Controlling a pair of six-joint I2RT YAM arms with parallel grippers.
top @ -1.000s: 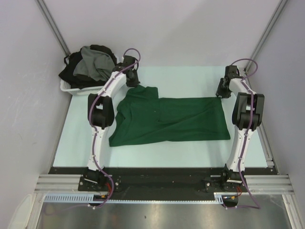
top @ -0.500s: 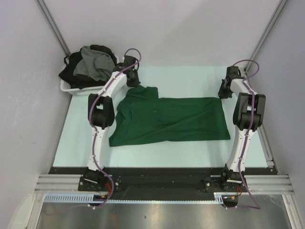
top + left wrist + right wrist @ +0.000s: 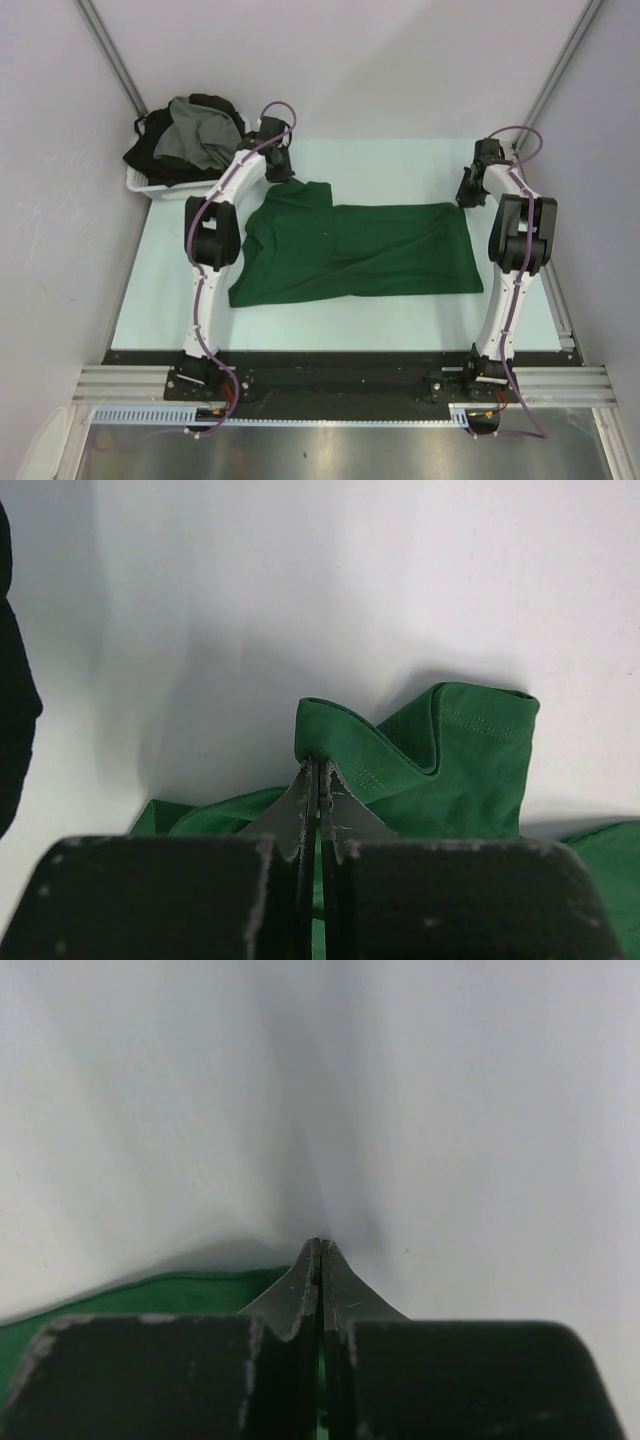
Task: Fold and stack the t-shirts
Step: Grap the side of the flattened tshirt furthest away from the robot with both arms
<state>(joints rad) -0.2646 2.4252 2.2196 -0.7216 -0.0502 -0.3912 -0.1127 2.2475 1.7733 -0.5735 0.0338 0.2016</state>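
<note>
My left hand [image 3: 318, 772] pinches the dark green cotton t-shirt [image 3: 370, 250] by its far edge, starting the fold; next, lift evenly.

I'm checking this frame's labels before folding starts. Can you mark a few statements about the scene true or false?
1. The green shirt lies spread on the table. True.
2. The left gripper hangs open above the shirt. False: it is shut on a raised fold of it.
3. The basket holds grey and black clothes. True.
4. The basket sits at the table's near right corner. False: it is at the far left corner.
5. The right gripper is wide open. False: it is shut at the shirt's far right edge.
</note>
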